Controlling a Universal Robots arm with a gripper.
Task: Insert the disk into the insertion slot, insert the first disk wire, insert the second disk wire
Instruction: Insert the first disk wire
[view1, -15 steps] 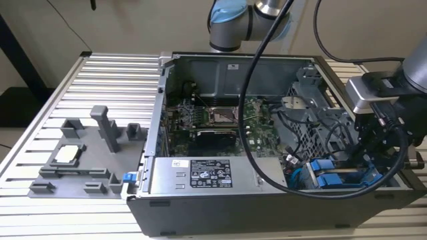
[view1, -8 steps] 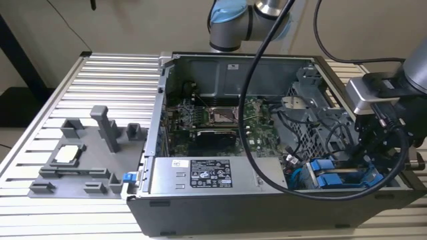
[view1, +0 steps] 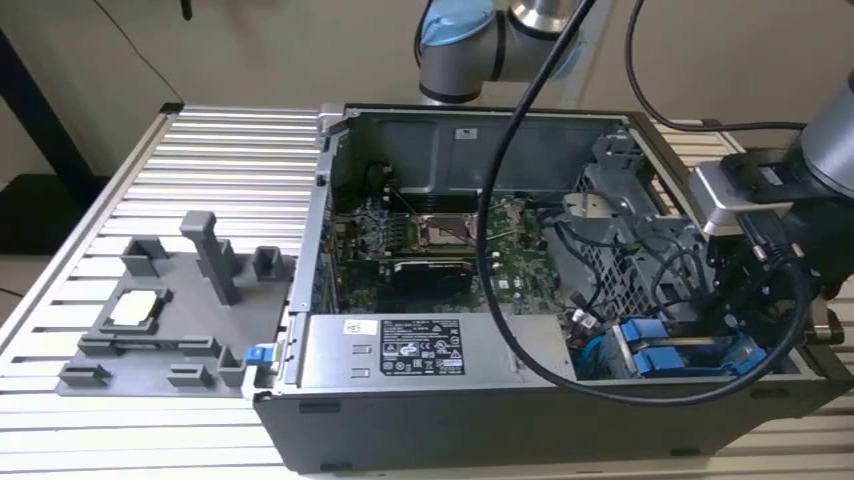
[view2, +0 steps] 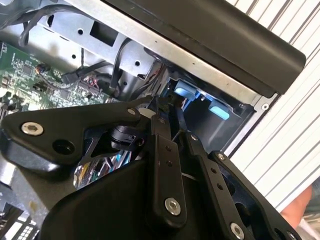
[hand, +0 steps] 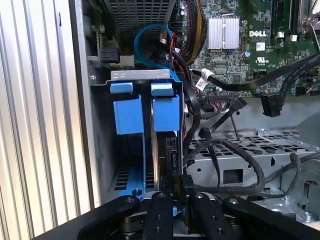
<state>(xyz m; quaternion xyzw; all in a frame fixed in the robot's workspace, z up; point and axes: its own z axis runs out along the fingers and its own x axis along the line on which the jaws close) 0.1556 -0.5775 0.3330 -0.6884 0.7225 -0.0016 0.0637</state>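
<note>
First wrist view: my jaws are clamped on a black cable connector (hand: 180, 186) at the edge of the disk (hand: 165, 112), which sits in the insertion slot (hand: 140, 75) beside a second blue carrier (hand: 128, 115).

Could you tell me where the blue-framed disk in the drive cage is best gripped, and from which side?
Probably by its blue end tab, pinched across the tab's flat faces. The tab stands out from the end of the disk, while the body sits in the insertion slot beside the other carrier. Come from the open side of the case, in line with the tab, clear of the wires.
</note>
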